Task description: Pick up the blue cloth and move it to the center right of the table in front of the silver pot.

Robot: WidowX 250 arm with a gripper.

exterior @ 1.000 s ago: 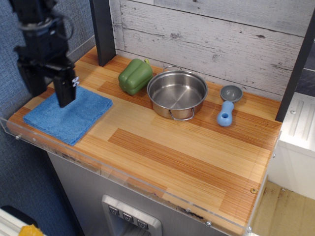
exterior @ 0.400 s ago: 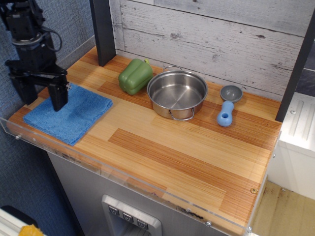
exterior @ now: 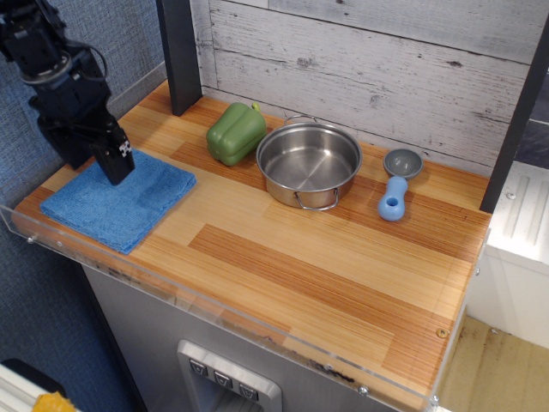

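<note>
The blue cloth [exterior: 120,203] lies flat at the left end of the wood-plank table [exterior: 300,262]. My gripper [exterior: 94,160] hangs over the cloth's back-left edge, its jaws apart and empty. One finger [exterior: 116,161] points down onto the cloth's back part; I cannot tell whether it touches. The other finger is partly hidden behind it, off the cloth's left side. The silver pot [exterior: 309,163] stands empty at the back centre, well to the right of the cloth.
A green pepper [exterior: 235,132] sits just left of the pot. A grey scoop with a blue handle [exterior: 396,187] lies to the pot's right. A black post [exterior: 178,56] stands at the back left. A clear acrylic rim [exterior: 214,316] runs along the front edge.
The gripper came down, swung left, then turned and shifted back right over the cloth's back-left edge. The cloth, pot, pepper and scoop have not moved.
</note>
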